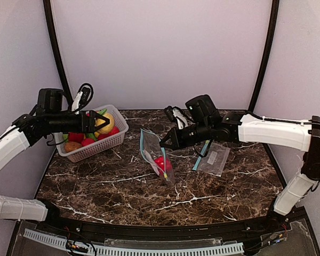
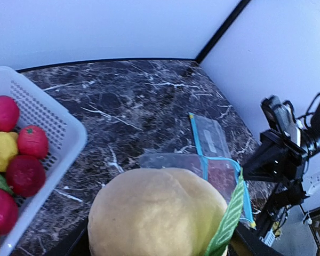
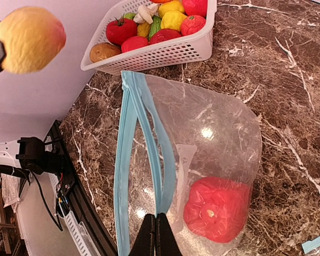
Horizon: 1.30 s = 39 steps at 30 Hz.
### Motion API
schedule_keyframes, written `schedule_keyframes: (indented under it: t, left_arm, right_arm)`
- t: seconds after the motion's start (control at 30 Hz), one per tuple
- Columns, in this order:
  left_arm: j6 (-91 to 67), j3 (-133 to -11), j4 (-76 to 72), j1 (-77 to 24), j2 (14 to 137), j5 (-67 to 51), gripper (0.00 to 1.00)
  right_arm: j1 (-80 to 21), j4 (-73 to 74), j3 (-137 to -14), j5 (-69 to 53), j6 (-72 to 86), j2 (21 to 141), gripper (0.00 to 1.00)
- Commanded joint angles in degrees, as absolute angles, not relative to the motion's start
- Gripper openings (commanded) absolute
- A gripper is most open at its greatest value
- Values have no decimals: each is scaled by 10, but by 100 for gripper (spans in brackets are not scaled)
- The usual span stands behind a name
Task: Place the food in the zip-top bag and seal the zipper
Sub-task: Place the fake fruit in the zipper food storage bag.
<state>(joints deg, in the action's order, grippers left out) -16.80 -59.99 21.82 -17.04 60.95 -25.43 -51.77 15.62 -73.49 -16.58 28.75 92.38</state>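
Your left gripper (image 1: 97, 123) has its jaws spread wide around a yellow-orange fruit (image 1: 105, 124), held in the air above the white basket (image 1: 96, 152) at the far left of the table (image 1: 122, 197). Your right gripper (image 3: 156, 234) is pinched tight on the blue zipper rim (image 3: 159, 160) of the zip-top bag (image 3: 208, 133). The bag lies mid-table with one red food piece (image 3: 217, 209) already inside.

Carry the fruit right and nearer, toward the bag's mouth, which faces the basket side. The gap between the two blue strips looks narrow for this fruit, so raise the pinched lip with the right arm to widen it first. Come in low along the bag's length, push the fruit past the zipper, and only then let go. Mind the spare bag (image 1: 213, 157) lying just to the right.
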Motion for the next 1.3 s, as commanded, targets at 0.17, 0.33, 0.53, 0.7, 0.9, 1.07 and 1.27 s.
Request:
schedule_keyframes:
  t: [0.17,0.33,0.53,0.7,0.9,1.07,1.27]
  left_arm:
    - [-299,-561,174,-387,587,-156,63]
    - [-322,-580,102,-460,641,-130,63]
    - [-367,-588,17,-478,712,-119,61]
    - [-404,-575,-14,-480,750,-86,59]
    - [-398,-571,37,-482,765,-55,59]
    - [-389,-574,95,-488,765,-14,58]
    - [-391,-568,104,-494,771,-10,59]
  right_arm:
    - [-521,121,-759,-180,287,936,0]
    - [-521,123,-768,-187,282,945,0]
    - [-521,121,-774,-193,282,951,0]
    - [-521,119,-767,-192,283,946,0]
    - [-521,112,-768,-205,284,948,0]
    - [-521,104,-767,-217,288,950,0]
    - [-521,90,-766,-244,297,957,0]
